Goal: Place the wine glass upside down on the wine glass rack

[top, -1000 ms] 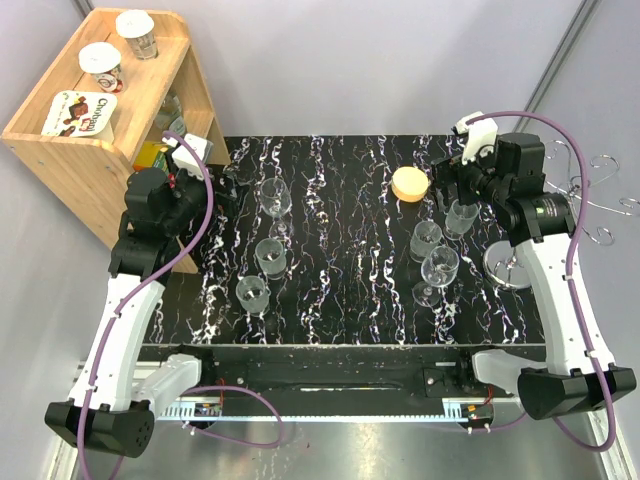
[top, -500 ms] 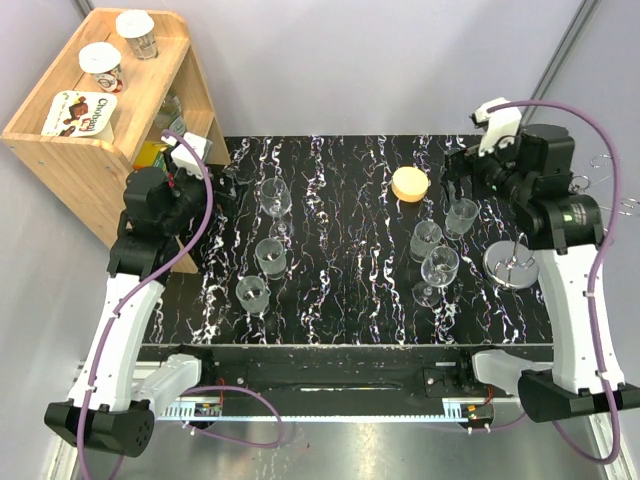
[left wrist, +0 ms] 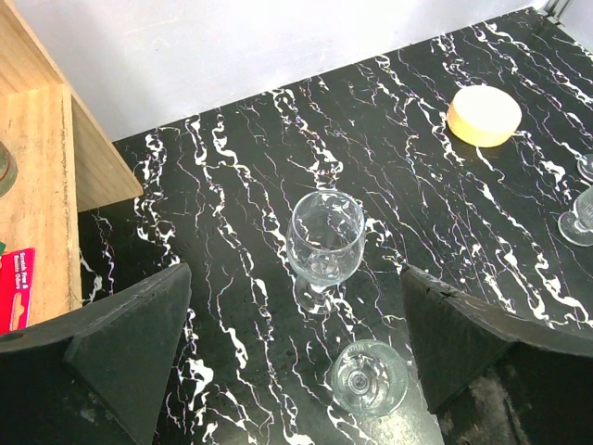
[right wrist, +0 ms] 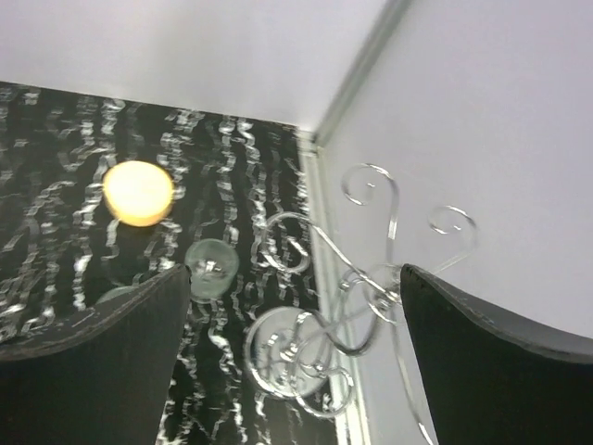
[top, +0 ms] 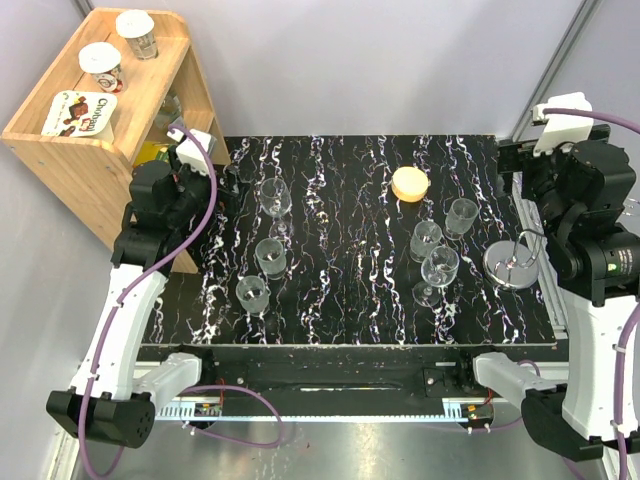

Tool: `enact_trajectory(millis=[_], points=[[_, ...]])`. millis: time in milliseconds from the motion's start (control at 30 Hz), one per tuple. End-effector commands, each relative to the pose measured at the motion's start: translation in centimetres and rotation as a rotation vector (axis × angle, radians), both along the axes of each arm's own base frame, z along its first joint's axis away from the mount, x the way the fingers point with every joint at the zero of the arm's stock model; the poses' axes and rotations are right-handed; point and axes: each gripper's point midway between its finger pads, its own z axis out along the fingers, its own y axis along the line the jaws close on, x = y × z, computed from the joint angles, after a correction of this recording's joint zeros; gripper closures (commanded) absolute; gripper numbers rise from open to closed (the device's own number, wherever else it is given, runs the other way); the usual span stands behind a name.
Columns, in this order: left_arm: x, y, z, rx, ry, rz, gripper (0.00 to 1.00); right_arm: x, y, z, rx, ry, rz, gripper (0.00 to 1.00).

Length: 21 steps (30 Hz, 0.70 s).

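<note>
Several clear wine glasses stand upright on the black marbled table (top: 350,290): three on the left (top: 274,196) and three on the right (top: 461,215). The chrome wine glass rack (top: 510,266) stands at the right edge, its round base (right wrist: 295,357) and curled wire arms (right wrist: 371,195) showing in the right wrist view. My right gripper (top: 512,165) hangs open high above the rack (right wrist: 295,315), holding nothing. My left gripper (top: 228,180) is open at the back left. The left wrist view has one glass (left wrist: 324,239) ahead of its jaws (left wrist: 296,343) and another (left wrist: 369,377) below them.
An orange round disc (top: 410,184) lies at the back of the table, left of the right-hand glasses. A wooden shelf (top: 60,135) with yogurt cups stands off the table's back left corner. A grey wall runs close behind the rack.
My right gripper has pulled back from the rear right glass, risen and swung right over the rack. The glass stays standing. The left arm has barely shifted.
</note>
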Motion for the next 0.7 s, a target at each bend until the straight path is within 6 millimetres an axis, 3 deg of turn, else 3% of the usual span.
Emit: enact_trajectory(millis=[0, 300, 500, 667], points=[[0.1, 0.1, 2.8, -0.014, -0.084, 0.01, 0.01, -1.7, -4.9, 2.1, -0.104, -0.084, -0.256, 0.0], [0.0, 0.1, 2.7, -0.002, -0.088, 0.003, 0.01, -3.2, -7.4, -0.4, -0.14, -0.001, -0.351, 0.0], [-0.4, 0.0, 2.8, 0.002, -0.097, -0.009, 0.01, -2.4, -8.1, -2.4, -0.157, 0.103, -0.362, 0.01], [-0.6, 0.0, 2.7, 0.019, -0.105, -0.018, 0.01, -1.8, -9.9, -3.5, -0.119, 0.185, -0.368, 0.0]])
